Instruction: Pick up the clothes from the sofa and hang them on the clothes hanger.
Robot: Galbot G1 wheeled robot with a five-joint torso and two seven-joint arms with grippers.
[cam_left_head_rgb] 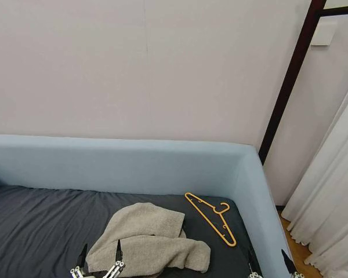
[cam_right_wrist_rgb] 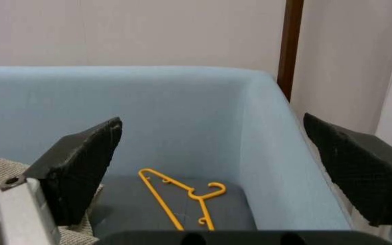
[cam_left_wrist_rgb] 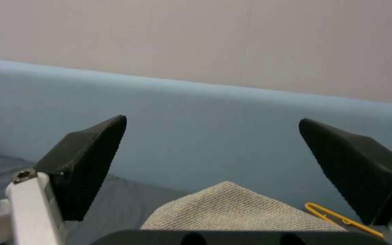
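Toward the sofa's [cam_left_head_rgb: 133, 165] right end, a beige garment [cam_left_head_rgb: 145, 237] lies crumpled beside an orange hanger [cam_left_head_rgb: 211, 217]. Left gripper [cam_left_head_rgb: 101, 249] and right gripper [cam_left_head_rgb: 268, 258] hover at the seat's front edge, jaws spread. Pickup looks unstarted, needing a descent onto the cloth.

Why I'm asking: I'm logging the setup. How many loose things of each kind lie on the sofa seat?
beige garment: 1
orange hanger: 1
Total: 2
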